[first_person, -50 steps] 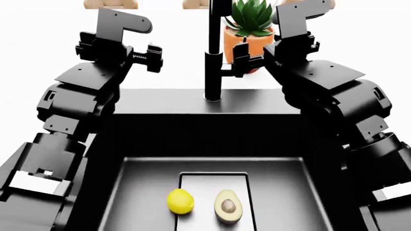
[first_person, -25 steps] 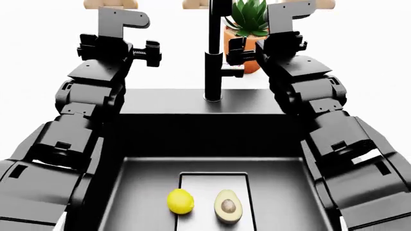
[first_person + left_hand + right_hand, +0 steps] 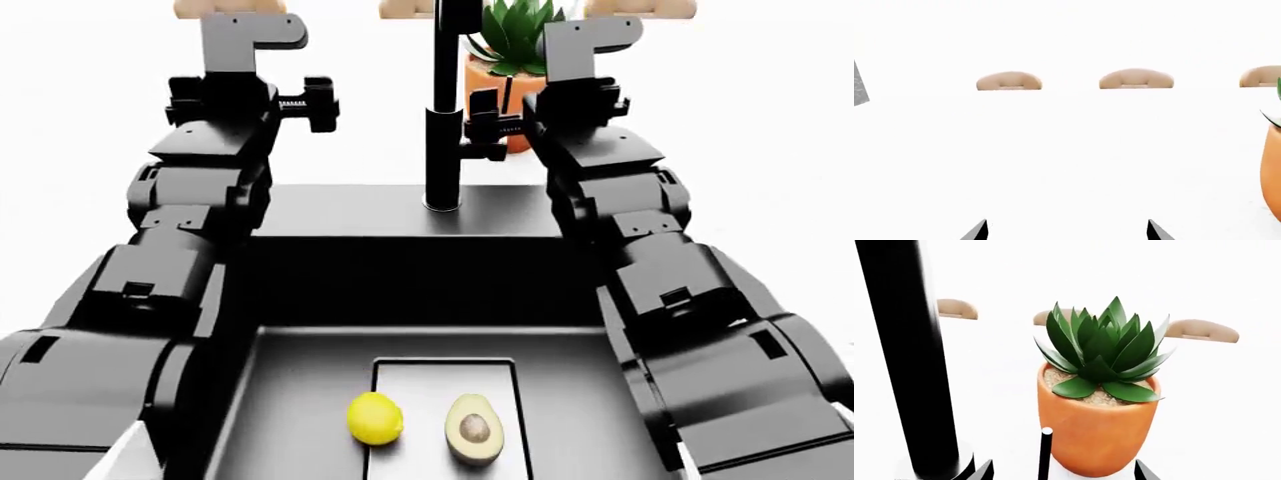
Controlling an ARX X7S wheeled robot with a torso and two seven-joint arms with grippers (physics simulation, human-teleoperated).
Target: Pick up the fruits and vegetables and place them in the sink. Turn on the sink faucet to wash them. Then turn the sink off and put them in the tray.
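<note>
The lemon (image 3: 375,418) and the avocado (image 3: 474,428) lie side by side, apart, on the drain plate in the near part of the sink (image 3: 587,270), with open floor left and right of them before the arms. Beyond the far rim, the faucet (image 3: 445,150) rises between the open left gripper (image 3: 316,105) and the open right gripper (image 3: 483,125), which is just beside its lever. A potted succulent (image 3: 1097,405) stands close behind on the white counter (image 3: 1067,160).

Beside the faucet (image 3: 443,110), the plant pot (image 3: 1097,427) crowds the right gripper (image 3: 497,122); open counter lies around the left gripper (image 3: 310,104).
</note>
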